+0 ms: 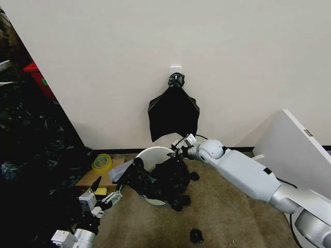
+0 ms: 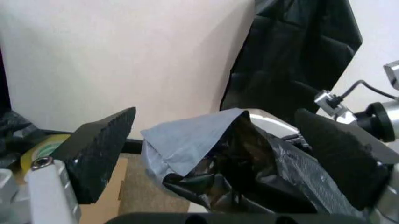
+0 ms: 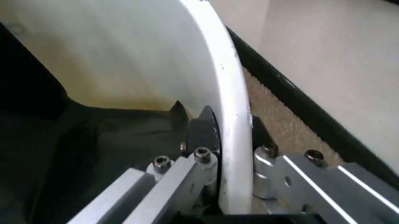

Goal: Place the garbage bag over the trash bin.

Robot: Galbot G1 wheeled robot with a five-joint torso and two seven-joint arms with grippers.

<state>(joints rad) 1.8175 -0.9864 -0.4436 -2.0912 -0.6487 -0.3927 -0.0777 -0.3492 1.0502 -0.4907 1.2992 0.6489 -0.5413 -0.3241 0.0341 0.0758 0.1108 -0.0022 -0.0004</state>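
The cream-white trash bin [image 1: 151, 153] stands by the wall under the hook. The crinkled black garbage bag [image 1: 161, 184] is draped over its front and spills onto the carpet. My right gripper [image 1: 179, 150] sits at the bin's far rim. In the right wrist view, the right gripper [image 3: 225, 128] straddles the trash bin's rim [image 3: 224, 84], shut on it, with black plastic on the inner side. My left gripper [image 1: 106, 190] hangs open low at the left, short of the bag. In the left wrist view, the garbage bag [image 2: 249, 163] lies beyond the left gripper [image 2: 218, 158].
A flat black bundle [image 1: 173, 113] hangs from a white hook on the wall. A yellow tape roll [image 1: 102, 163] rests on cardboard [image 1: 93, 178] at the left, beside a heap of black sheeting [image 1: 31, 155]. A white panel [image 1: 289, 147] leans at the right. A small dark object [image 1: 196, 235] lies on the carpet.
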